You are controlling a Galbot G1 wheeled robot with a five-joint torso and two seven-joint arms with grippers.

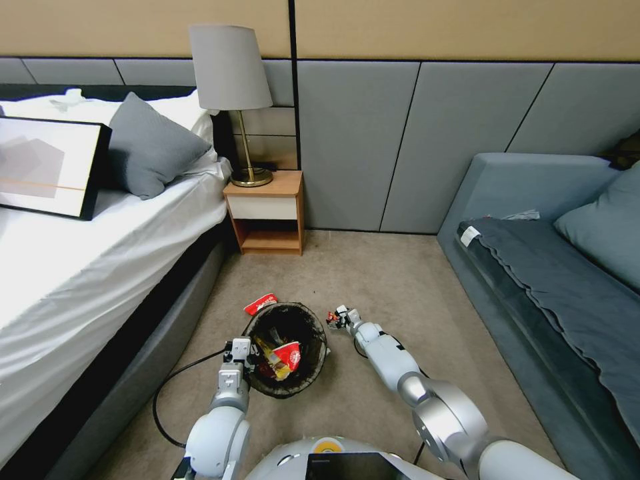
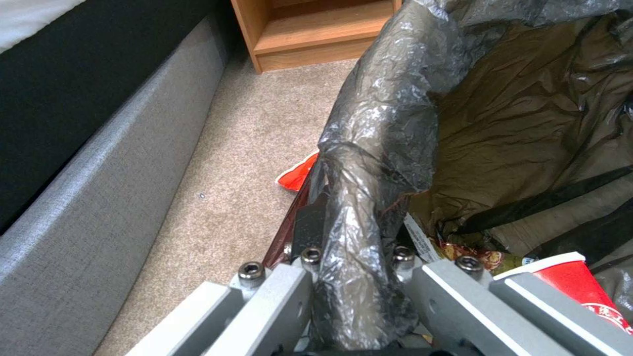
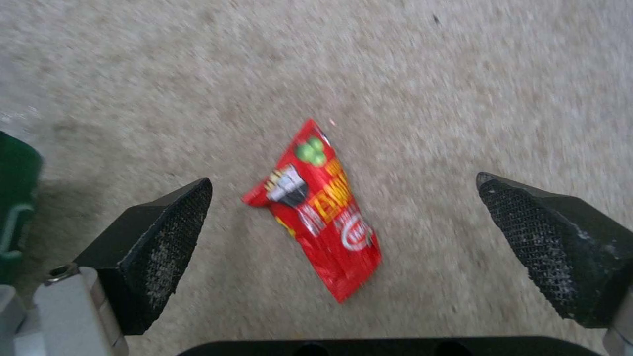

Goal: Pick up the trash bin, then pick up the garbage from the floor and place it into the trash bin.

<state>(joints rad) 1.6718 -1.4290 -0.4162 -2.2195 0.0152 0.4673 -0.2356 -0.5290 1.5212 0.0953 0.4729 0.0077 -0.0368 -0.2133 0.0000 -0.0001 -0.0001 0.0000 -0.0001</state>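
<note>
Two claws are at work. The left claw point(image 1: 248, 351) is clamped on the bag-covered rim of the trash bin point(image 1: 313, 333), which sits on the carpet point(image 1: 400, 280) between bed point(image 1: 100, 267) and sofa point(image 1: 533, 267). The right claw point(image 3: 343, 232) hangs spread above a red snack wrapper point(image 3: 320, 212) lying flat on the carpet just beside the bin. The wrapper looks light, thin and slippery (likely to crumple), so pinching across its middle seems safest. Open carpet surrounds it; another red wrapper point(image 1: 261, 303) lies just beyond the bin.
</note>
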